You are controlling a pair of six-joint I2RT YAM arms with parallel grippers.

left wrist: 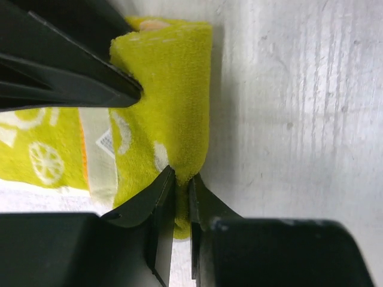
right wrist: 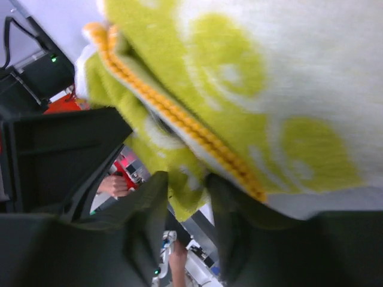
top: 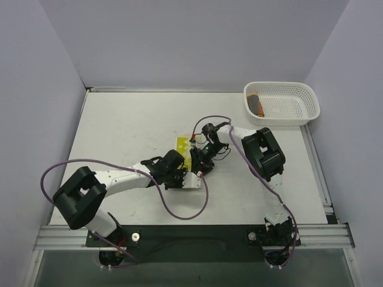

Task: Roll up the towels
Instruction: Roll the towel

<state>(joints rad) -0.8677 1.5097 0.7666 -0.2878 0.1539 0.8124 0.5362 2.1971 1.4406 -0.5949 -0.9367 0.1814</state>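
Leftmost, item one: left gripper [left wrist: 155, 131]. Black two-finger claw, closed across a thick fold of cloth, one finger on each side of it. A further black finger edge sits just beside the fold; it is the right gripper's.

Item two: yellow towel [top: 182, 143]. It lies mid-table between the two arms, partly covered by both grippers.
- Material: terry pile, short and fuzzy. One face is lime green with pale prints, the other pale with lime-green shapes.
- Edge: a raised hem [right wrist: 179, 119] in orange stitching.
- Shape: one end doubled into a rounded, plump fold, the rest flat on the table [top: 119, 131].
- Handling, as judged: light, limp and compressible, and not fragile. It should slump and unroll if let go, and the pile probably drags on the tabletop rather than sliding. Best held at the two ends of the fold, close to the hem, so the roll turns evenly.

Item three: right gripper [right wrist: 185, 185]. Dark fingers opening around a small lobe of the same towel's green edge, just beneath the hem.

Item four, far right: basket [top: 281, 84]. White plastic mesh, rectangular with rounded corners, well apart from the grippers.

Item five: orange towel [top: 257, 105]. It rests inside the basket at the left end, dark-patterned and compact. Whether it is rolled is too small to tell.
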